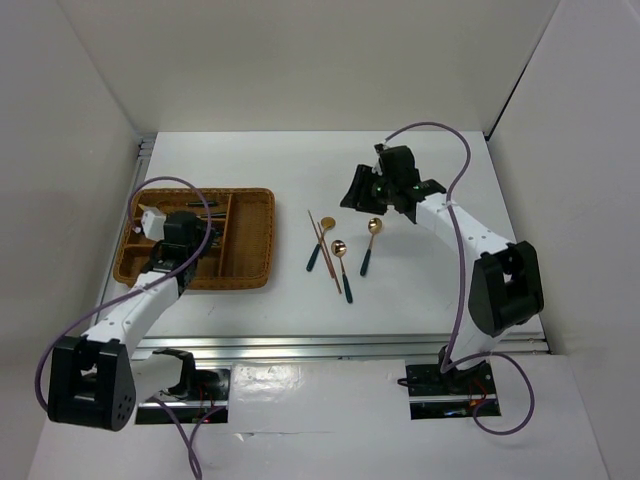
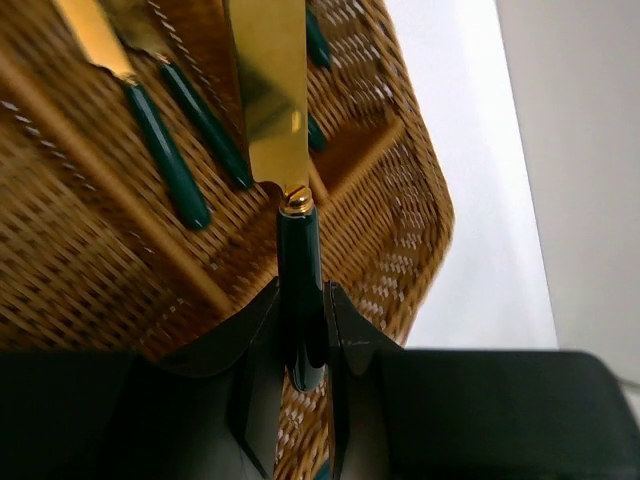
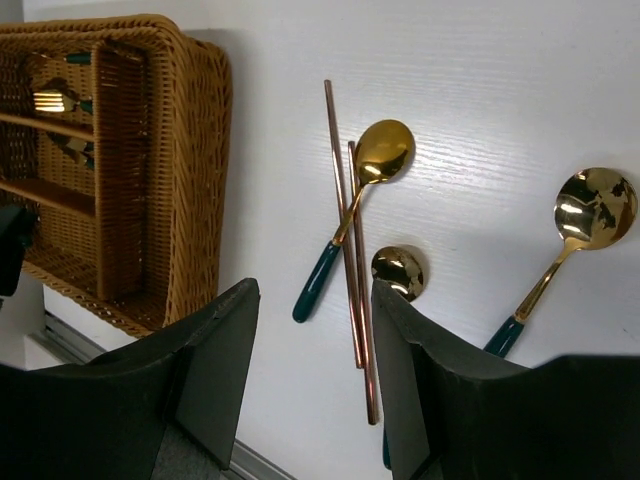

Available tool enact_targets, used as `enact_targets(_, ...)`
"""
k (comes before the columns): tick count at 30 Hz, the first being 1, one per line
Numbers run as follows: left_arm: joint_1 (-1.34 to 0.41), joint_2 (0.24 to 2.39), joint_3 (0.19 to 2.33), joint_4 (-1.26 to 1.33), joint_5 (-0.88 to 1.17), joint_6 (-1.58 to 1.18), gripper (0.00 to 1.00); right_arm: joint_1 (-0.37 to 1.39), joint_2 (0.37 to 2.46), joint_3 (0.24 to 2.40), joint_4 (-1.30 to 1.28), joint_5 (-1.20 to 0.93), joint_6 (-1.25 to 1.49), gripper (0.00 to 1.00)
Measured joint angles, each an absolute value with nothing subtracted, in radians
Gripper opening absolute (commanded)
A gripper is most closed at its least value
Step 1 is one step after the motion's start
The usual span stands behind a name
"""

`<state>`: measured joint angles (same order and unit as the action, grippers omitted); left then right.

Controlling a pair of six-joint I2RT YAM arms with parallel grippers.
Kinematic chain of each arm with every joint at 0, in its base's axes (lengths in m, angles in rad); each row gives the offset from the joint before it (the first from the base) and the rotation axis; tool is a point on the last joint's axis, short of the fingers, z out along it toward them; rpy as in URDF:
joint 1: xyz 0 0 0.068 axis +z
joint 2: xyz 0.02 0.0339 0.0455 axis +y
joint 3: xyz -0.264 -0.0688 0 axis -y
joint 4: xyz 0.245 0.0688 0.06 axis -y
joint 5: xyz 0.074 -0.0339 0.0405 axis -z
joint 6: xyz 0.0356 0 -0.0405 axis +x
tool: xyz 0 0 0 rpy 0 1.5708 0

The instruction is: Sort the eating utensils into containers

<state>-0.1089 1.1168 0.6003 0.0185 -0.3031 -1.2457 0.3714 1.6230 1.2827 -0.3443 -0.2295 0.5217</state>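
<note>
Three spoons (image 3: 385,150) and two chopsticks (image 3: 335,150) lie on the white surface (image 3: 480,60) to the right of the wicker tray (image 3: 195,150), apart from it, with one spoon's handle crossing the chopsticks. Right hand (image 3: 315,292) hovers over this group, jaws well apart and gripping nothing; the chopsticks and the small middle spoon sit below the gap between its fingers. Left hand (image 2: 300,345) is over the tray, clamped on the dark green handle of a knife (image 2: 270,90) whose gold blade points away from the hand, above compartments holding other green-handled pieces (image 2: 165,165).
</note>
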Motion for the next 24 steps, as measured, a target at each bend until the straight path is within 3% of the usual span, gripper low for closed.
enact_targets(24, -0.031, 1.425, 0.782, -0.163, -0.356, -1.6, 0.23, 0.359, 1.683, 1.267, -0.348, -0.249, 0.495, 0.55)
